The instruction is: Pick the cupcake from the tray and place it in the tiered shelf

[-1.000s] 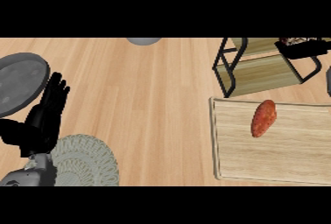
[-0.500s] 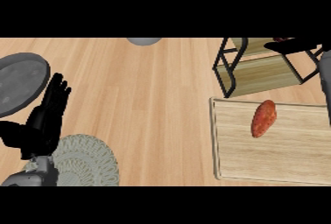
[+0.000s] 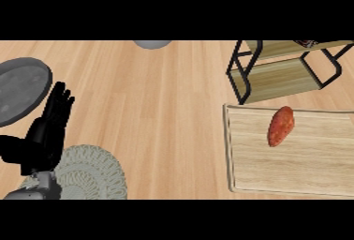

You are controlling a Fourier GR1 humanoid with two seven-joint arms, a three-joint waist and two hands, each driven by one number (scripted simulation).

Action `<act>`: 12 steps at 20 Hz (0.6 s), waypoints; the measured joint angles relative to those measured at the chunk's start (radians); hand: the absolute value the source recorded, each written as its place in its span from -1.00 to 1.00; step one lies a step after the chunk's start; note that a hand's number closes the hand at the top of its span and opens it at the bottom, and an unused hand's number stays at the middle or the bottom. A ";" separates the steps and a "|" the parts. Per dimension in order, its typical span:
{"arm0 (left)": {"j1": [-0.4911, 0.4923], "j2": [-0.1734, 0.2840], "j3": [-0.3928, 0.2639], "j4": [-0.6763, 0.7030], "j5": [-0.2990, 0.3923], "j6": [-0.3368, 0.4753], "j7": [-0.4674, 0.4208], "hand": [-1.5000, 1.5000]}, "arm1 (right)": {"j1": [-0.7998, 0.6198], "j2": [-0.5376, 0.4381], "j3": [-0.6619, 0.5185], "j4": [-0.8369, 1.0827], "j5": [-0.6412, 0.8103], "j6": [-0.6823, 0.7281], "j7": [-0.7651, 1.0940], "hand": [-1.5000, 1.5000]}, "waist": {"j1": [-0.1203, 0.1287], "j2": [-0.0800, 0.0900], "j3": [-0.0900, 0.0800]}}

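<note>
Left hand point(image 3: 47, 136) rests open, fingers straight. Right hand out of view. Cupcake point(image 3: 306, 43) far right of fingers, on top tier of shelf point(image 3: 280, 79), barely visible. Tray point(image 3: 297, 183) holds only sweet potato point(image 3: 280, 126). Placement appears done.

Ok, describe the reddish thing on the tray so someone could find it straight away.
Find the wooden tray at the counter's right side, just below the tiered shelf. The sweet potato lies near its top edge: the only thing on the tray, reddish-orange, elongated and tapered.
</note>
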 measured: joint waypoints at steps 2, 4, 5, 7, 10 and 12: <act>-0.014 0.011 0.017 0.021 0.012 -0.012 -0.009 0.00 | -0.004 -0.028 -0.021 -0.007 -0.027 0.004 0.011 -1.00 | -0.002 0.000 -0.001; -0.023 0.012 0.020 0.024 0.011 -0.011 0.000 0.00 | -0.003 -0.064 -0.047 -0.009 -0.051 0.006 0.028 -1.00 | -0.003 -0.001 -0.001; -0.034 0.011 0.018 0.027 0.008 -0.007 0.005 0.00 | -0.008 -0.081 -0.060 0.000 -0.061 0.001 0.036 -1.00 | -0.003 0.000 -0.001; -0.028 0.013 0.026 0.030 0.011 -0.010 -0.001 0.00 | 0.002 -0.128 -0.085 -0.002 -0.081 0.010 0.068 -1.00 | -0.006 -0.001 -0.001; -0.026 0.011 0.028 0.028 0.011 -0.009 -0.001 0.00 | 0.043 -0.205 -0.127 0.000 -0.118 0.052 0.099 -1.00 | -0.011 -0.002 -0.002; -0.029 0.012 0.032 0.040 0.012 -0.013 -0.013 0.00 | 0.066 -0.270 -0.156 0.028 -0.141 0.088 0.098 -1.00 | -0.009 -0.001 -0.001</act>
